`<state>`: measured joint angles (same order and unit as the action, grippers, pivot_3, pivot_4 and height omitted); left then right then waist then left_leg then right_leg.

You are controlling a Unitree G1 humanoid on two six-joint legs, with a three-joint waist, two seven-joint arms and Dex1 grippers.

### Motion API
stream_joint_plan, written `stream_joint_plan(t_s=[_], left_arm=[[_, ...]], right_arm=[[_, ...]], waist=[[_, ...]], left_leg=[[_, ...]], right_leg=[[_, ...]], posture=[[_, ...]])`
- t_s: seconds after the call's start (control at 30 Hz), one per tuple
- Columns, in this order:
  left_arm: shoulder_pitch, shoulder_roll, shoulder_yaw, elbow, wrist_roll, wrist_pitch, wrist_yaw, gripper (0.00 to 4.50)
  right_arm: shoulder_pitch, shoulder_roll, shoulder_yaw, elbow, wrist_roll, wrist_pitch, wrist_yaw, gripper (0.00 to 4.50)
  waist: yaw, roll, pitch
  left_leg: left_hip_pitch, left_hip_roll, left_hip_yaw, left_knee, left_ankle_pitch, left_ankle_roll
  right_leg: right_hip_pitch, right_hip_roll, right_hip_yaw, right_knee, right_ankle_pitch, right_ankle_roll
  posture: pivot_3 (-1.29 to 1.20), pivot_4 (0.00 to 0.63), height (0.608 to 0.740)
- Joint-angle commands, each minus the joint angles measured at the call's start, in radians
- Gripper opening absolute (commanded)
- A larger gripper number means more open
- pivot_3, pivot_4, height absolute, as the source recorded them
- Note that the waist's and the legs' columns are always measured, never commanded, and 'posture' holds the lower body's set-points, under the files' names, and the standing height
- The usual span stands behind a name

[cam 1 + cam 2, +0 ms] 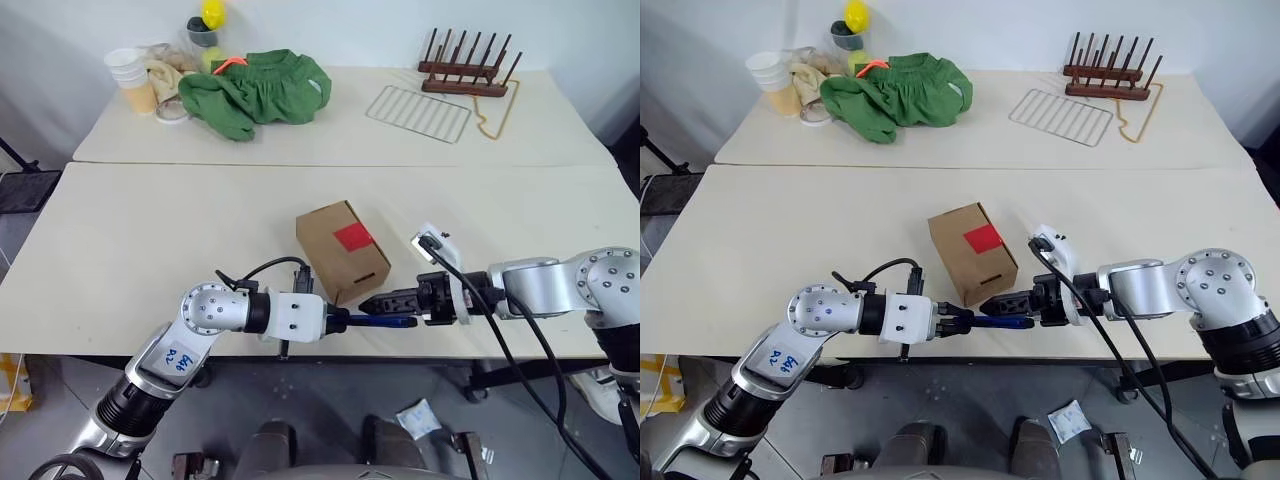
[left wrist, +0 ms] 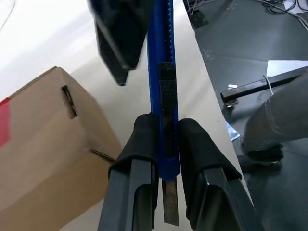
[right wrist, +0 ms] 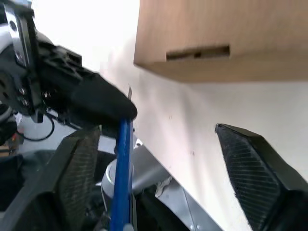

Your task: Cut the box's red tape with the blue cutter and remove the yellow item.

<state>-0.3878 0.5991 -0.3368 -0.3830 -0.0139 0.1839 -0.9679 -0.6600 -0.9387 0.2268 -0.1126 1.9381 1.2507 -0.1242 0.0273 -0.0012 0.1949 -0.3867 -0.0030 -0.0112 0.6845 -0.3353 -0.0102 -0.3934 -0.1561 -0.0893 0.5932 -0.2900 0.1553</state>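
Box [image 1: 342,251]: brown corrugated carton, centre of frame in the head views, on the near bench [image 1: 150,240] close to its front edge, red tape [image 1: 353,237] square on its top face, a slot in the end wall facing the camera. Blue cutter [image 1: 380,321]: lower centre of the head views, just below the box, long axis running left to right across the frame, roughly parallel to the bench's front edge. Left gripper [image 1: 338,322]: enters from the lower left, jaws pinching the cutter's left end. Right gripper [image 1: 372,304]: enters from the right, jaws spread, standing to either side of the cutter's other end. The left wrist view adds what the head views do not resolve: the black ribbed slider on the blue handle, a grey blade tip protruding near the pinching pads [image 2: 142,139], and the box's slotted wall beside the handle. The right wrist view shows its own fingers [image 3: 250,163] wide apart, the blue shaft beside one of them, the carton's underside edge above. Far bench, upper frame: green cloth [image 1: 255,90], stacked cups [image 1: 130,75], wire rack [image 1: 418,112], wooden peg rack [image 1: 470,68].
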Motion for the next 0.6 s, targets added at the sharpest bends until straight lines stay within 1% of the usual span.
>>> stream_joint_plan(t_s=[0.03,0.3,0.6], left_arm=[[0.003,0.0,0.003,-0.037,-0.008,-0.003,0.001,0.46],[-0.006,-0.001,0.007,-0.033,0.007,0.016,0.019,0.46],[-0.016,-0.002,-0.004,-0.033,0.026,0.076,0.023,0.46]], right_arm=[[-0.015,-0.002,-0.029,-0.01,0.034,-0.014,-0.006,3.88],[-0.015,-0.018,-0.007,-0.027,0.034,0.029,0.023,3.88],[-0.018,-0.028,0.007,-0.029,0.034,0.04,-0.001,3.88]], waist=[[0.0,0.0,0.0],[0.0,0.0,0.0],[0.0,0.0,0.0]], left_leg=[[0.0,0.0,0.0,0.0,0.0,0.0],[0.0,0.0,0.0,0.0,0.0,0.0],[0.0,0.0,0.0,0.0,0.0,0.0]], right_leg=[[0.0,0.0,0.0,0.0,0.0,0.0],[0.0,0.0,0.0,0.0,0.0,0.0],[0.0,0.0,0.0,0.0,0.0,0.0]], posture=[[0.0,0.15,0.74],[0.0,0.15,0.74],[0.0,0.15,0.74]])
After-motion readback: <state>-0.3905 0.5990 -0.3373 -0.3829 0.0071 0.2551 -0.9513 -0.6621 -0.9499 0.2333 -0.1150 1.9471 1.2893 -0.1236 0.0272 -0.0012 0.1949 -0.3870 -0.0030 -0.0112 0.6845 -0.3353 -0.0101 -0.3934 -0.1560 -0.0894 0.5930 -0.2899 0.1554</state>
